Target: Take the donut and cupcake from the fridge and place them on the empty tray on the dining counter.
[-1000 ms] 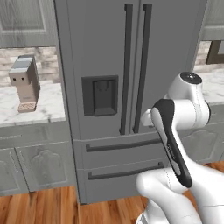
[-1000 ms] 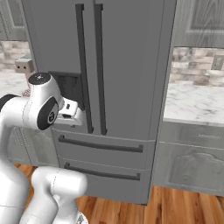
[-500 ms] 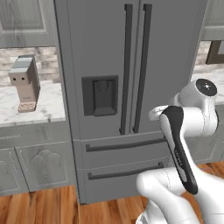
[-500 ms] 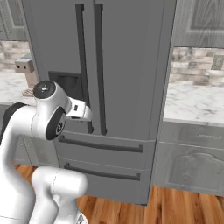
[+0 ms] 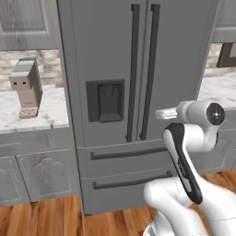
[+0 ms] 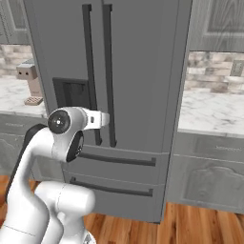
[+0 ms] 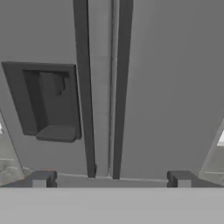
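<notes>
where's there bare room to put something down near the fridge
The marble counter right of the fridge lies bare from the fridge's side outward. The counter on the fridge's other side is free between the grey appliance and the fridge. The doors are shut; the open gripper faces the handles.

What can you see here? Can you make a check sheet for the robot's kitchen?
Surface: grey-veined marble wall counter on both sides of the fridge.
Job's things: fridge, both doors shut, both bottom drawers shut; donut, cupcake and tray nothing seen.
Clutter: small grey-and-tan appliance on the counter.
Grippers: gripper open, empty, facing the two black door handles, not touching.
Cables: nothing seen.
Surroundings: grey cabinets, brick backsplash, wooden floor.
</notes>
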